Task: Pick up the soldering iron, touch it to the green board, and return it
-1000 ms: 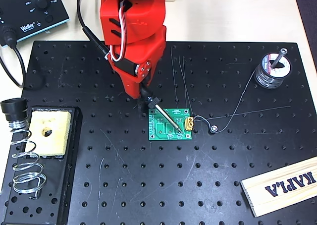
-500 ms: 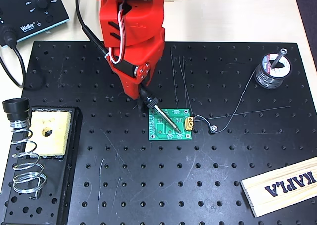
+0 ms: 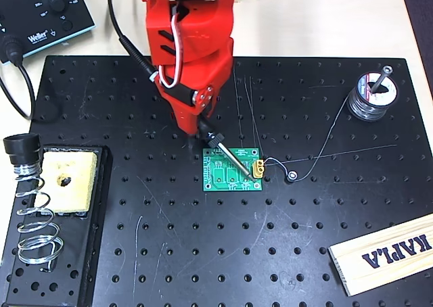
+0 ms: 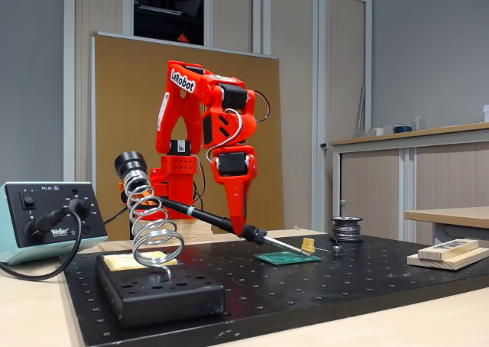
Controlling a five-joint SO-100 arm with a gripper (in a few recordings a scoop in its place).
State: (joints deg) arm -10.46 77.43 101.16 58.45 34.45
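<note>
Over the green board (image 3: 232, 170), the soldering iron (image 3: 230, 156) tip has slid toward the yellow connector (image 3: 258, 168).

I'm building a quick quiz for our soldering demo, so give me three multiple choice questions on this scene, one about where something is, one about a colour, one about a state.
1. Where is the solder spool in the overhead view?
A. upper right of the perforated board
B. lower left
C. on the sponge

2. What colour is the sponge?
A. blue
B. yellow
C. white

3. What is the state of the gripper?
A. open above the coil stand
B. shut on nothing
C. shut on the soldering iron

Answers:
1 A: it stands near the board's upper right corner.
2 B: a yellow pad with a hole beside the coil stand.
3 C: it holds the soldering iron, tip at the green board's yellow connector.
</note>
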